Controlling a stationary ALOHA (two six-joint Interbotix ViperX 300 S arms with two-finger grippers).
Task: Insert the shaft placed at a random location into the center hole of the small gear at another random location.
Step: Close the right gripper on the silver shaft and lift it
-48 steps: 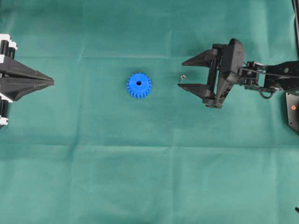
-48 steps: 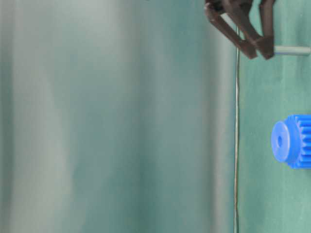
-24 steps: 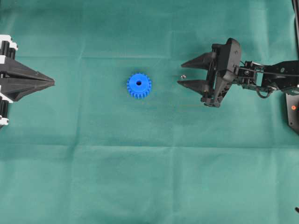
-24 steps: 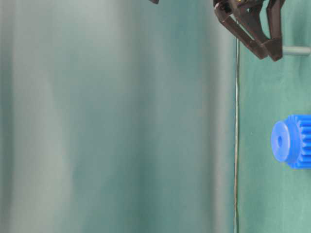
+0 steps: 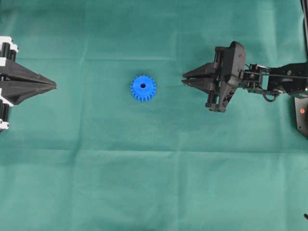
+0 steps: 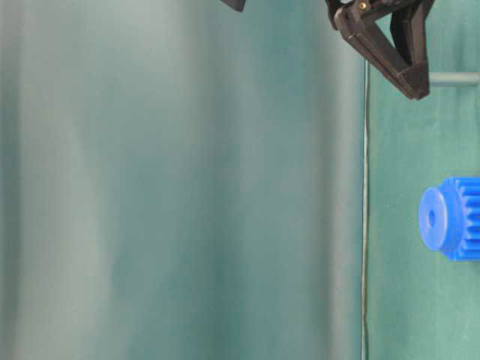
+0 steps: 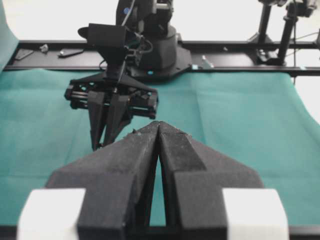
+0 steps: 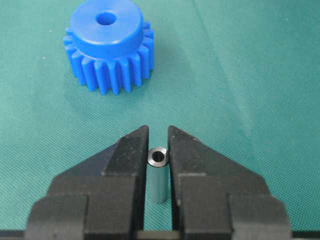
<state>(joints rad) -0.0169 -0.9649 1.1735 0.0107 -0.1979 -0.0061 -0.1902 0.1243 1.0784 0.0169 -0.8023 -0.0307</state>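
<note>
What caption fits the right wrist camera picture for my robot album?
Right tool closing around the upright shaft on the green cloth, with the small gear waiting just ahead.

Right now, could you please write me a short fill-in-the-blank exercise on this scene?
1. The thin silver-grey metal shaft stands between the fingers of the ____ gripper.
2. The bright blue plastic toothed gear rests on a ____ cloth.
3. The gear's center hole is ____.
4. The left gripper is ____.

Missing words: right; green; empty; shut
</note>
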